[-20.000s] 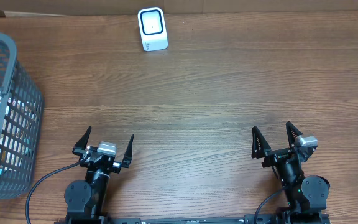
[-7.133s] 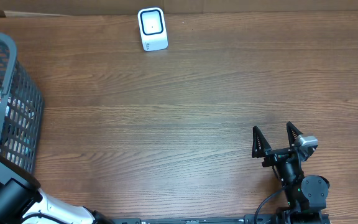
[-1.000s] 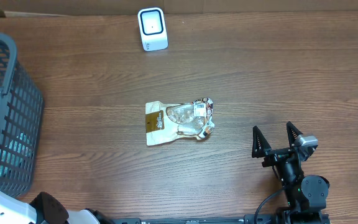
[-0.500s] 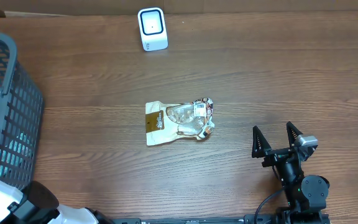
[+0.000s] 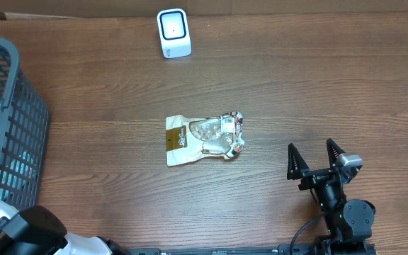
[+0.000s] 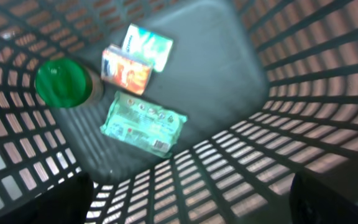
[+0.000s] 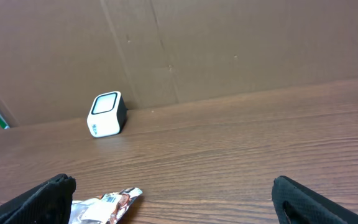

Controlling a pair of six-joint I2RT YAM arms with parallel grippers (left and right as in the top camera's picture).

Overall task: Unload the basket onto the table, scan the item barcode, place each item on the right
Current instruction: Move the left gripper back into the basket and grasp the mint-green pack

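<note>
Noting position first: the crinkled snack pouch lies flat near the middle of the counter. It is well apart from the scanner at the far edge and from the basket on the left.

A small white label shows near the pouch's right end. I judge it to be the barcode, though it is too small to read.

- My right jaws stand wide apart and empty, parked at the near edge, the nearer of my two to the pouch.
- My left jaws are also apart and empty. They hang over the basket's interior, above a green packet and a green-lidded jar.

Judgement: the step in hand is reaching into the basket with my left jaws for another item.

Method for scanning the pouch:
- Pinch the tan left end so the label is left uncovered.
- Grip lightly, since the film looks likely to crumple.
- Turn the label toward the scanner's window and hold it steady there.

Risk: creases or glare across the label could spoil the read.
</note>
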